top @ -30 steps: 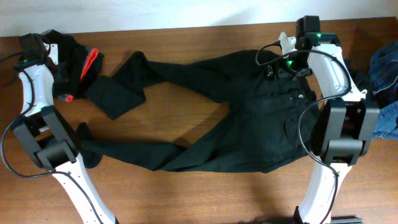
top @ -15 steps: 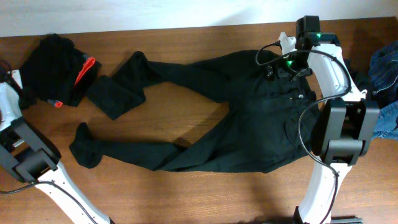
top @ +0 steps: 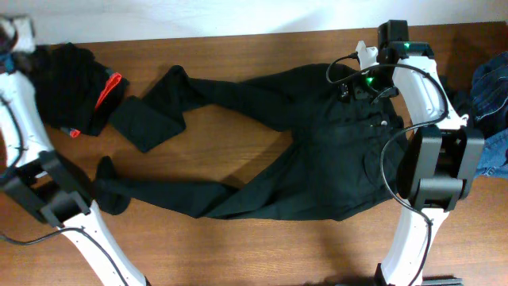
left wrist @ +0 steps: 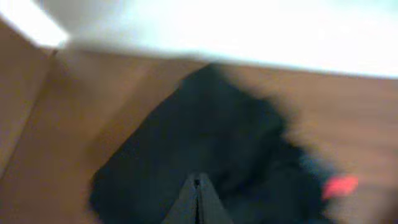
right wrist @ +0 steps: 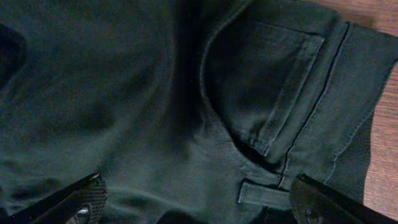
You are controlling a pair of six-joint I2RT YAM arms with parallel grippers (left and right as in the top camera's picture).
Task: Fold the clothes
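Black denim jeans (top: 262, 143), long, lying unfolded mid-frame overhead. Left wrist view, blurred: left gripper (left wrist: 198, 190) pinched shut, empty, above crumpled black garment (left wrist: 205, 143). Right wrist view: right gripper (right wrist: 196, 190) spread wide over pocket (right wrist: 273, 93); advisable to seize waistband (right wrist: 351, 106) squarely, both layers.

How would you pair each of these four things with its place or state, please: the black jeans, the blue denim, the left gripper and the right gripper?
1 black jeans
2 blue denim
3 left gripper
4 right gripper

A shut
B open above a pocket
C spread out in the middle
D far right edge

Pairs: 1-C, 2-D, 3-A, 4-B.
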